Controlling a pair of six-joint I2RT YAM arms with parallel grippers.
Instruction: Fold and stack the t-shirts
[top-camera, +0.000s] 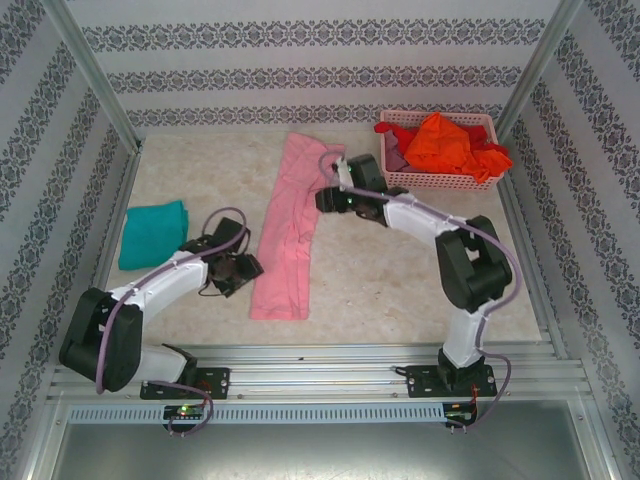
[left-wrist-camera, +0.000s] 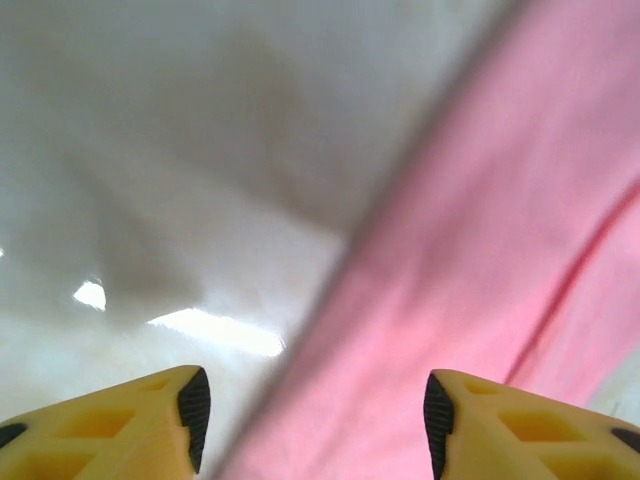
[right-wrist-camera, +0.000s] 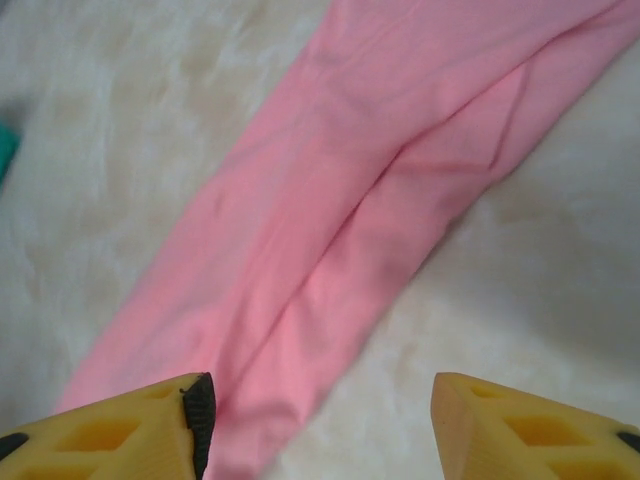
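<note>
Nearest my bases, my left gripper (top-camera: 238, 272) sits low over the pale marbled tabletop (top-camera: 400, 270), just beside the left edge of the long, light pink cloth t-shirt (top-camera: 290, 230). Its yellow fingers (left-wrist-camera: 150, 430) stand well apart with nothing between them. Seen from that wrist, the pink cloth runs under the gap and off to the right, with bare table to the left. The pink t-shirt lies folded into a narrow strip, its near end closest to me and its far end reaching toward the back wall. Left of it, well apart, a teal cloth t-shirt (top-camera: 152, 232) lies folded into a compact block near the left wall. Farther along, my right gripper (top-camera: 330, 198) hovers at the right edge of the pink strip, jaws spread wide and holding nothing, the folded cloth below them. At the far right corner stands a pink plastic lattice basket (top-camera: 440, 180) with a crumpled orange cloth t-shirt (top-camera: 440, 140) and a red one (top-camera: 492, 160) heaped in it.
</note>
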